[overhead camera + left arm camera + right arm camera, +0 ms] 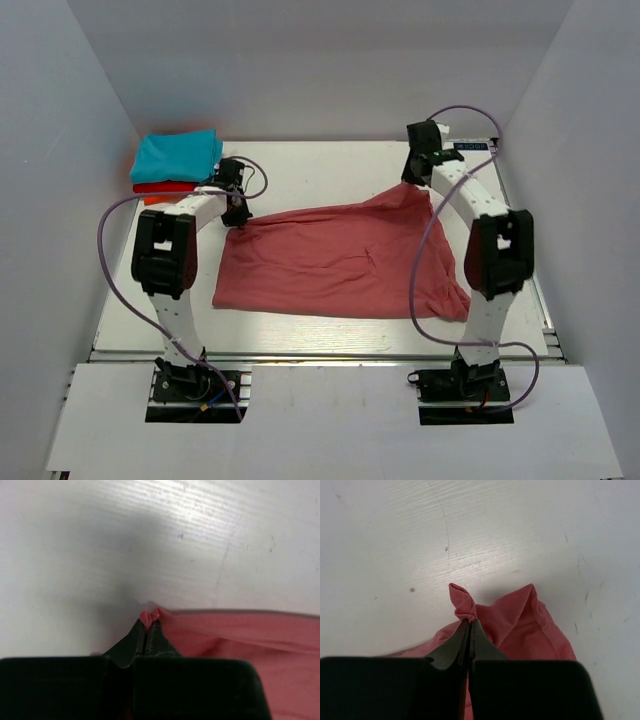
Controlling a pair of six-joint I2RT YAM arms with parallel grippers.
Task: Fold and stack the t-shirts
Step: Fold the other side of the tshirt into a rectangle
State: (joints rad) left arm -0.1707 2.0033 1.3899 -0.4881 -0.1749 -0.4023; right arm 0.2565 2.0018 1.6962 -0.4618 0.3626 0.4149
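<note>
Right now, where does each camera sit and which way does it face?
Top external: above and behind the arm bases, looking down at the table, salmon-pink t-shirt and turquoise t-shirt atop orange-red t-shirt; both arms show.
Left wrist: on the left arm, looking past the left gripper, shut on a shirt corner.
Right wrist: likewise, right gripper shut on another corner.
All three share the salmon-pink t-shirt and table.

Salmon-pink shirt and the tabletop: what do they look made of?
Salmon-pink shirt: soft matte knit cloth, perhaps cotton jersey; it drapes, wrinkles and bunches at the pinched corners. Tabletop: hard white board with a slight sheen, fine parallel ribbing and scuffs; possibly corrugated plastic, not certain.
</note>
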